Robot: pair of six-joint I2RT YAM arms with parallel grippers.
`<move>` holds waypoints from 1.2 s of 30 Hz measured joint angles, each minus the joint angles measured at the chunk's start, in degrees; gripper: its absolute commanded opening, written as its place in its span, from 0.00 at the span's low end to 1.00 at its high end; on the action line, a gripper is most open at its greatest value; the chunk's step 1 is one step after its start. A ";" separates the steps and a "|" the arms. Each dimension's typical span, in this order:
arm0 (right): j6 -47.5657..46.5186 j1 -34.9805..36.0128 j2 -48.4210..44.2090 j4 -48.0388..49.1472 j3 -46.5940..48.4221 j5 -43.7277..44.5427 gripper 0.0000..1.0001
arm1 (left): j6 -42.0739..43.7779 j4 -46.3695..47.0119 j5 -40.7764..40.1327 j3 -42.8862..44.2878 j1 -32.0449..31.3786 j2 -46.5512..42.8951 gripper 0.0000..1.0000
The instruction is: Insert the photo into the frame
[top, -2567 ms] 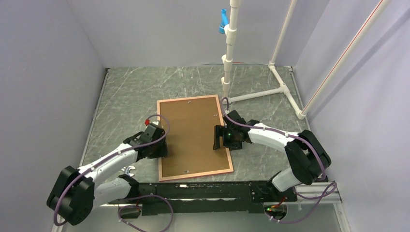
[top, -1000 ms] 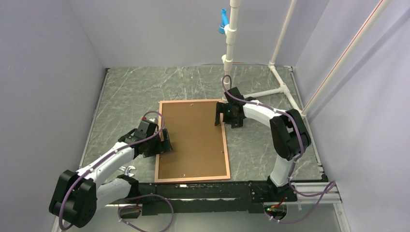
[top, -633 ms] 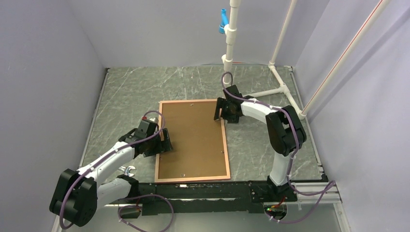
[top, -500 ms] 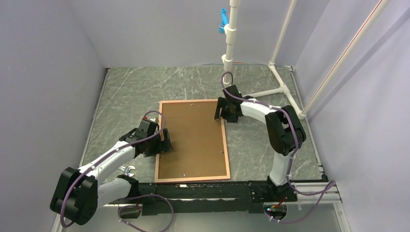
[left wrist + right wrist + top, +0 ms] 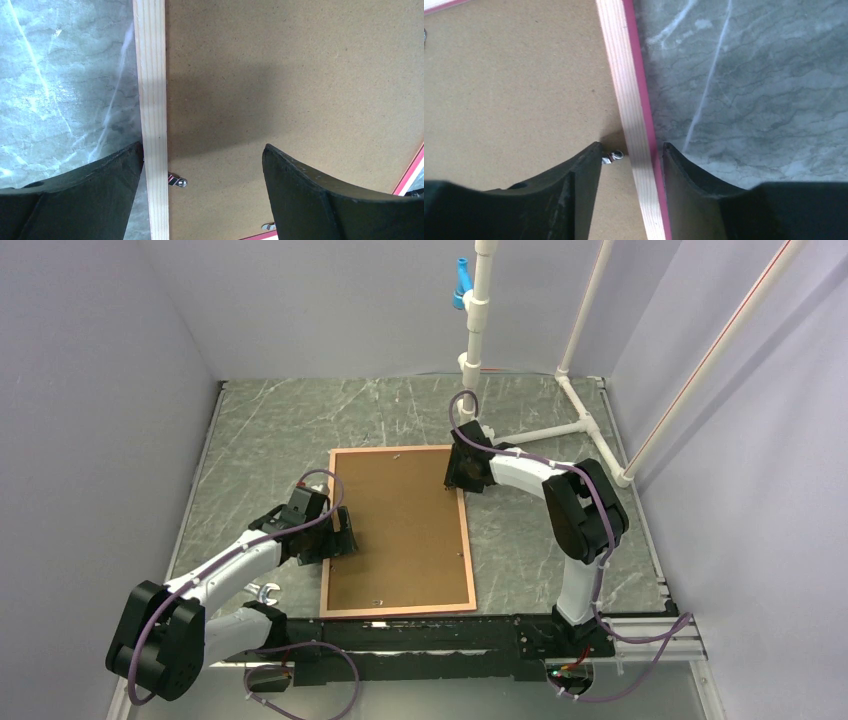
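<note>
The frame [image 5: 467, 540] lies face down on the table, its salmon border showing round the brown backing board [image 5: 400, 525]. The photo is hidden. My left gripper [image 5: 338, 537] is open and straddles the frame's left rail [image 5: 151, 90]. Its left finger sits against the rail's outer side, and a small metal tab [image 5: 176, 181] lies between the jaws. My right gripper [image 5: 455, 470] straddles the right rail [image 5: 624, 90] near the far right corner. Its jaws are narrow but open: one finger is at the pink outer edge and the other is at a metal tab [image 5: 614, 156] on the board [image 5: 514, 90].
A white pipe stand [image 5: 470, 360] rises just behind the frame's far right corner, and its base legs [image 5: 590, 425] spread over the back right of the marbled table [image 5: 270, 430]. Grey walls close in the left, back and right sides.
The frame has been turned from a tilt to lie square. My right gripper has moved up its right rail to the far corner and shifted slightly left. My left gripper has barely moved.
</note>
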 measured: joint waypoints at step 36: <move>-0.59 5.88 -4.35 1.68 -5.60 1.95 0.70 | 0.42 -1.62 -0.85 0.00 0.04 -1.55 0.91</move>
